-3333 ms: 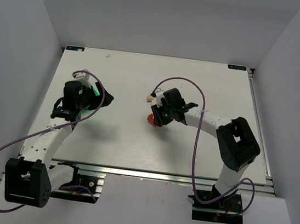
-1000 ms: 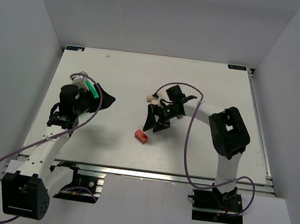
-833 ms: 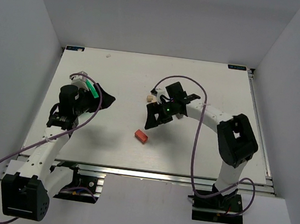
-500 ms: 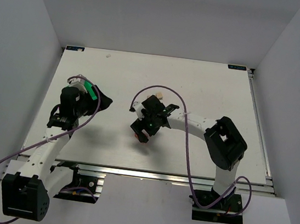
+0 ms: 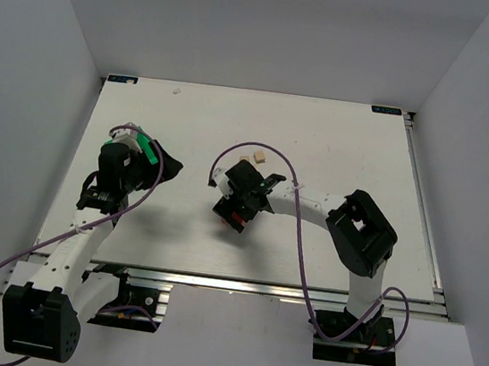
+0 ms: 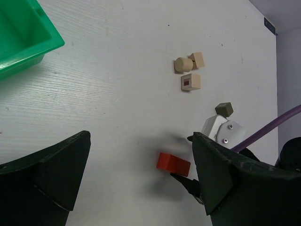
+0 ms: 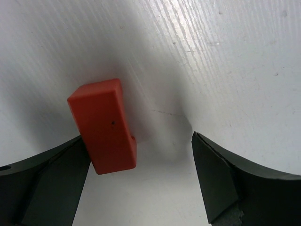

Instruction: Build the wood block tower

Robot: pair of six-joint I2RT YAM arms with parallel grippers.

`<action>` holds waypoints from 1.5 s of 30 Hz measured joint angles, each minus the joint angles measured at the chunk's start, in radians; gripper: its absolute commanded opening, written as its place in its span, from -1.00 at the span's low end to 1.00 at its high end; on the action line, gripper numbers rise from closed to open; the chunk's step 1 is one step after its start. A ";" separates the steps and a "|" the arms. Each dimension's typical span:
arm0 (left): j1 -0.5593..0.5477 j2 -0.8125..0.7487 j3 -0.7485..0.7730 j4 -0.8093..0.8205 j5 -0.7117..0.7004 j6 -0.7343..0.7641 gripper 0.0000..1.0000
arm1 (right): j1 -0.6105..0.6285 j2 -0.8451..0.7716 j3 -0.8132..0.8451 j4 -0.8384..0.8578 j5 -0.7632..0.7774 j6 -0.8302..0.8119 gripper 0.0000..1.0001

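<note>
- One red block (image 7: 106, 125), near the middle of the bench (image 5: 364, 163): probably light, rigid and smooth; grip its long flat faces.
- Right gripper (image 7: 136, 162): spread, straddling the block.
- Left gripper (image 6: 138, 157): spread, empty.

A white desk (image 5: 339, 150) is carrying a red-orange block (image 6: 173, 164), three beige pieces (image 6: 190, 81), a grey-brown cube (image 6: 224, 109) and a green bin (image 6: 23, 37).

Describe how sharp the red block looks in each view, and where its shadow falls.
Right wrist view: the red block is sharp, with a soft grey shadow around it; the right tool shows dark fingers without detail. Left wrist view: small but sharp, faint shadow beside it. Top external view: too small to judge.
</note>
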 measured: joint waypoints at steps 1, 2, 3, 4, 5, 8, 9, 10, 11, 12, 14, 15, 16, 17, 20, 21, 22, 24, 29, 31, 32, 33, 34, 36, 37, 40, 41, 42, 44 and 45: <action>0.000 0.000 0.000 0.000 0.000 0.000 0.96 | 0.000 0.000 -0.001 0.000 0.005 -0.004 0.78; 0.000 -0.001 -0.001 0.000 0.000 0.000 0.96 | 0.000 0.000 -0.001 0.000 0.010 -0.007 0.78; 0.000 -0.001 -0.002 0.000 0.000 0.000 0.96 | -0.001 0.000 -0.001 0.001 0.016 -0.008 0.78; 0.000 -0.001 -0.002 0.000 0.000 0.000 0.96 | -0.001 0.000 -0.001 0.001 0.024 -0.008 0.78; 0.000 -0.001 -0.003 0.000 0.000 0.000 0.96 | -0.002 0.001 -0.001 0.001 0.029 -0.008 0.78; 0.000 -0.002 -0.003 0.001 0.000 0.003 0.96 | -0.002 0.002 -0.001 0.000 0.036 -0.008 0.79; 0.000 -0.002 -0.003 0.001 0.000 0.003 0.96 | -0.002 0.002 -0.001 0.000 0.035 -0.009 0.79; 0.000 -0.002 -0.003 0.001 0.001 0.004 0.96 | -0.002 0.002 -0.001 0.000 0.031 -0.010 0.79; 0.000 -0.002 -0.003 0.002 0.001 0.006 0.96 | -0.003 0.002 -0.001 0.000 0.023 -0.010 0.79; 0.000 -0.002 -0.003 0.002 0.001 0.006 0.96 | -0.003 0.002 -0.001 0.000 0.020 -0.010 0.79; 0.000 -0.002 -0.003 0.005 0.001 0.007 0.96 | -0.004 -0.005 -0.001 -0.002 0.013 -0.010 0.79; 0.000 -0.002 -0.003 0.006 0.002 0.007 0.96 | -0.005 -0.012 -0.001 -0.005 0.010 -0.010 0.79; 0.000 -0.002 -0.003 0.007 0.003 0.008 0.96 | -0.006 -0.026 -0.001 -0.008 0.005 -0.010 0.79; 0.000 -0.002 -0.003 0.008 0.005 0.008 0.96 | -0.008 -0.043 -0.002 -0.010 -0.001 -0.010 0.79; 0.000 -0.002 -0.003 0.008 0.010 0.011 0.96 | -0.018 -0.123 -0.018 0.003 -0.021 -0.007 0.79; 0.000 -0.002 -0.003 0.008 0.010 0.011 0.96 | -0.023 -0.156 -0.026 0.005 -0.026 -0.002 0.79; 0.000 -0.001 -0.003 0.008 0.010 0.012 0.96 | -0.035 -0.184 -0.031 0.008 -0.029 0.010 0.79; 0.000 -0.001 -0.003 0.008 0.010 0.014 0.96 | -0.073 -0.220 -0.029 0.020 -0.027 0.045 0.79; 0.000 0.008 -0.003 0.008 0.010 0.014 0.96 | -0.254 -0.214 -0.019 0.024 0.007 0.135 0.79; 0.000 0.013 -0.003 0.007 0.009 0.014 0.96 | -0.325 -0.192 -0.016 0.018 0.024 0.165 0.78; 0.000 0.014 -0.003 0.007 0.009 0.014 0.96 | -0.355 -0.180 -0.014 0.015 0.031 0.180 0.78; 0.000 0.014 -0.003 0.008 0.009 0.014 0.96 | -0.387 -0.163 -0.014 0.013 0.040 0.194 0.72; 0.000 0.014 -0.003 0.007 0.009 0.014 0.96 | -0.410 -0.148 -0.013 0.007 0.047 0.204 0.68; 0.000 0.016 -0.003 0.008 0.009 0.014 0.96 | -0.448 -0.112 -0.013 -0.008 0.053 0.218 0.61; 0.000 0.019 -0.003 0.008 0.009 0.015 0.96 | -0.462 -0.093 -0.013 -0.013 0.051 0.223 0.58; 0.000 0.034 -0.003 0.008 0.010 0.015 0.96 | -0.483 -0.057 -0.013 -0.017 0.040 0.230 0.52; 0.000 0.037 -0.003 0.008 0.012 0.015 0.96 | -0.486 -0.051 -0.013 -0.017 0.032 0.231 0.48; 0.000 0.043 -0.003 0.008 0.013 0.015 0.96 | -0.489 -0.050 -0.013 -0.015 0.024 0.228 0.44; 0.000 0.050 -0.003 0.008 0.016 0.015 0.96 | -0.491 -0.050 -0.013 -0.005 -0.003 0.222 0.40; 0.000 0.052 -0.003 0.009 0.019 0.015 0.96 | -0.492 -0.050 -0.013 0.002 -0.016 0.220 0.40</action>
